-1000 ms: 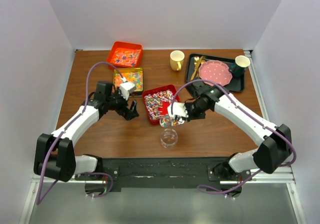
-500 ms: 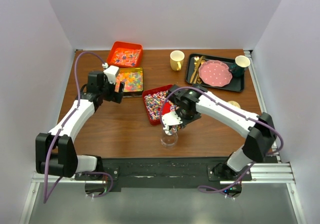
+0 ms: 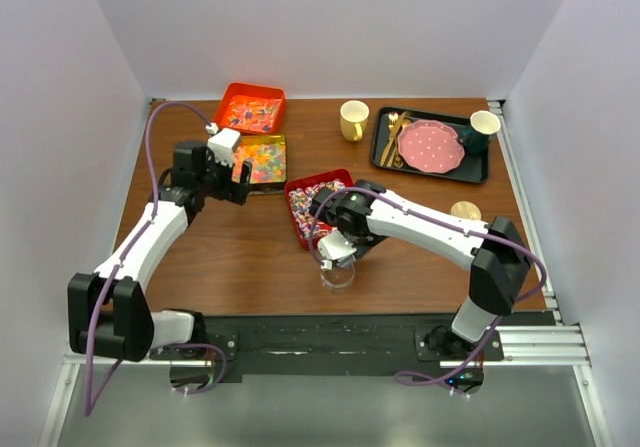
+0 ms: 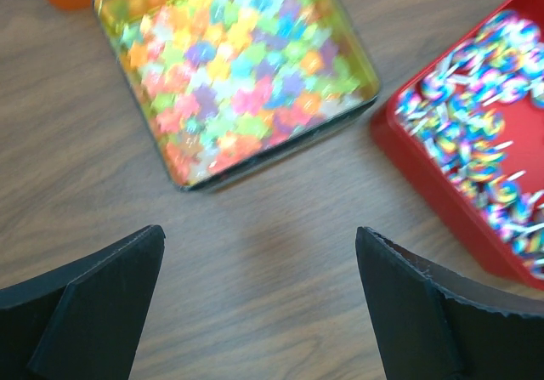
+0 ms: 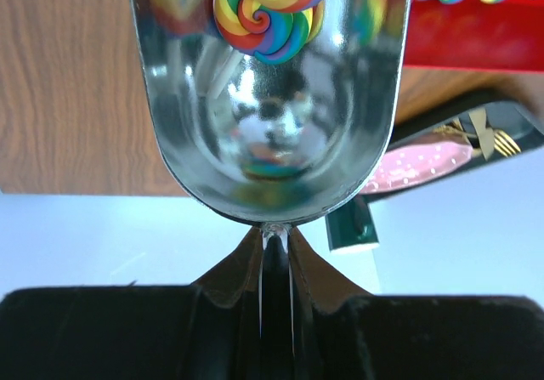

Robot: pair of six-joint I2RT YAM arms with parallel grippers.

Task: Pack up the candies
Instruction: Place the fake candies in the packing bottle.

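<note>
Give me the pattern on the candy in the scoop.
The candy in the scoop is a rainbow swirl: red, yellow, green, blue. Best in the right wrist view.

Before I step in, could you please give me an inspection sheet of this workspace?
Surface: brown wooden table.
Job's things: swirl candies in a red tray; star gummies in a square tin; mixed candies in an orange tray; clear jar at the front; metal scoop carrying a swirl candy.
Clutter: yellow mug; black tray with pink dotted plate, gold cutlery and a cup; gold disc at right.
Grippers: left gripper, jaws open and empty, beside the tin; right gripper, jaws shut on the scoop's handle, by the jar.
Cables: purple cables loop along both arms.
Surroundings: white walls on three sides.
</note>
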